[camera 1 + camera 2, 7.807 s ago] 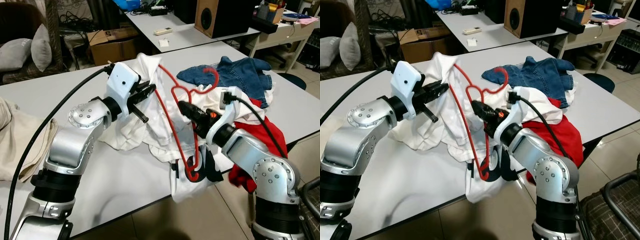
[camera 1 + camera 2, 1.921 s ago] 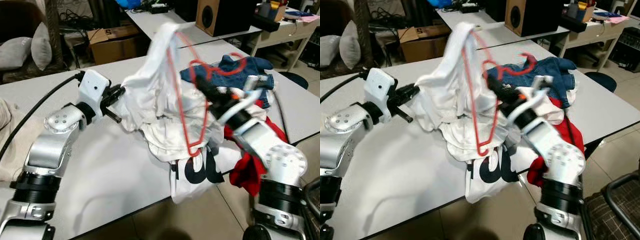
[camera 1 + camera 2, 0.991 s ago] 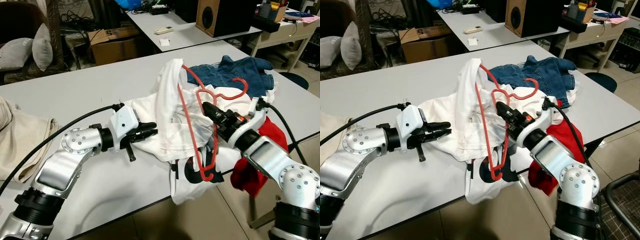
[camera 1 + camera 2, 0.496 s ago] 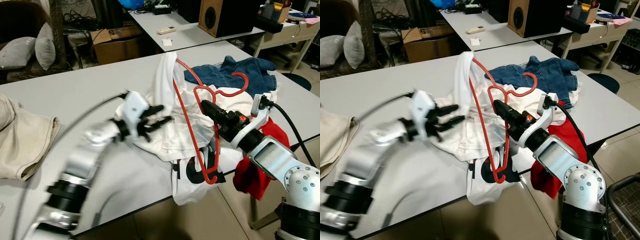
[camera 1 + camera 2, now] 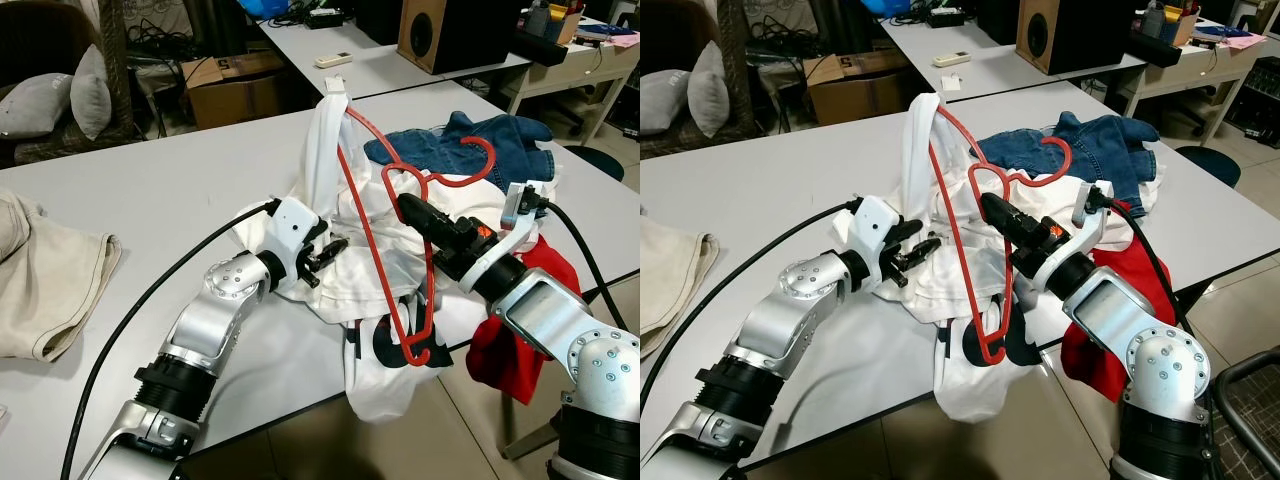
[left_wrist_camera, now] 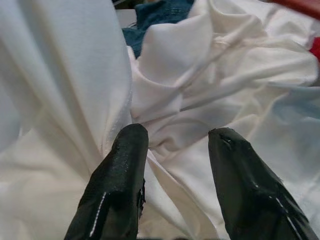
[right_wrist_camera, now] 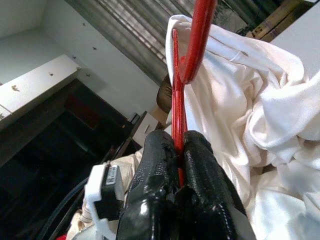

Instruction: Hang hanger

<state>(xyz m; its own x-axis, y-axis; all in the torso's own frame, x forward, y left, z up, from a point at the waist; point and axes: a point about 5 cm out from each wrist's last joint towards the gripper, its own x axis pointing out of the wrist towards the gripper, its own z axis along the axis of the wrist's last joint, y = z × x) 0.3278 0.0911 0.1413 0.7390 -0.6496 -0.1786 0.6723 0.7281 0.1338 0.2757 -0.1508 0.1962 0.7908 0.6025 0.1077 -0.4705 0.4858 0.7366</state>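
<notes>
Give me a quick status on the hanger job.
Right gripper shut on red hanger, held up. Left gripper open at white shirt, which drapes one hanger end.

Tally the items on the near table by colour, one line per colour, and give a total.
White: 1, the white shirt draped over the hanger
Red: 2, the red hanger held by the right gripper, and the red garment at the table edge
Blue: 1, the denim garment
Beige: 1, the beige cloth
Total: 5

Red hanger (image 5: 395,230) standing tilted above the table's near edge, hook pointing far right, one shoulder poking up inside the white shirt (image 5: 335,150), lifting it.
</notes>
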